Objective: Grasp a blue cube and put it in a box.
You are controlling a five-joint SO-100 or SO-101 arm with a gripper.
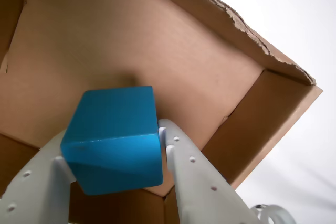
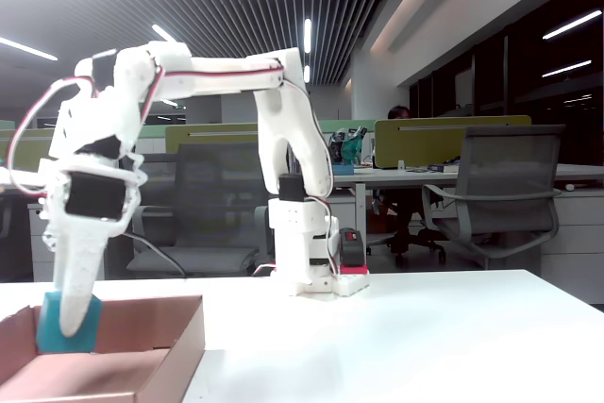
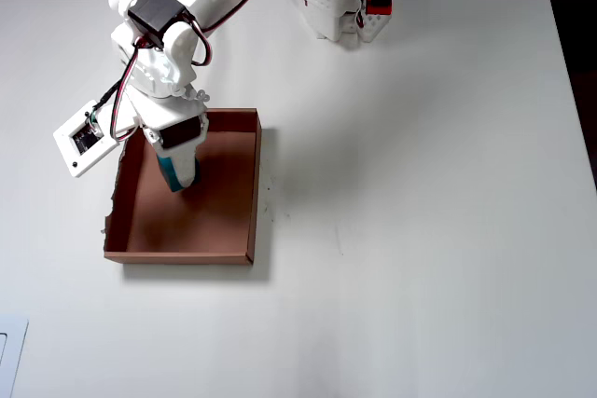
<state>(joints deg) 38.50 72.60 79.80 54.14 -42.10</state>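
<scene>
Blue cube [image 1: 113,139] sits clamped between my two white fingers [image 1: 195,174], my jaws spread only as wide as the block and pressing its left and right sides in the wrist view. My gripper [image 3: 177,177] points down inside the box [image 3: 238,230], holding the cube above the brown cardboard floor; whether it touches that floor I cannot tell. In the fixed view the cube [image 2: 68,323] shows level with the box's [image 2: 170,337] low walls, at the left of the scene. From overhead, the cube is mostly hidden under me, near the middle of the box, which lies on the white table [image 3: 420,230].
</scene>
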